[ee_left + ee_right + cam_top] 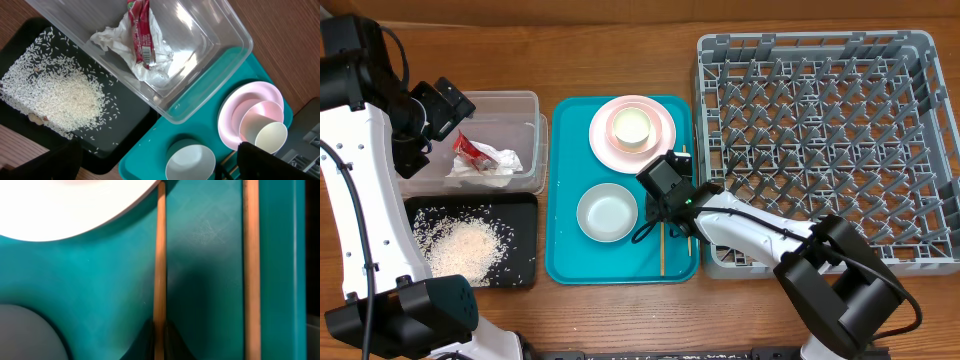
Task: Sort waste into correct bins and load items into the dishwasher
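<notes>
Two-count on the thin wooden chopsticks (251,255), lying along the 3 o'clock edge of the smooth teal tray (210,280) by the round pink plate (603,140). Seeing the right gripper (159,342) clenched on the chopstick (159,255) at 9 o'clock of its twin. Seeing the left gripper (455,103) gaping wide above the clear plastic tub (220,30) with crumpled napkin (115,37) and shiny wrapper (140,30). Got loose rice (60,92) in the flat black tray (130,120) at 6 o'clock of that

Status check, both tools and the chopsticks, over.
Left tool open, above clear tub. Right tool shut on one chopstick, flat on teal tray, plate rim at its far end. Second chopstick loose alongside.
</notes>
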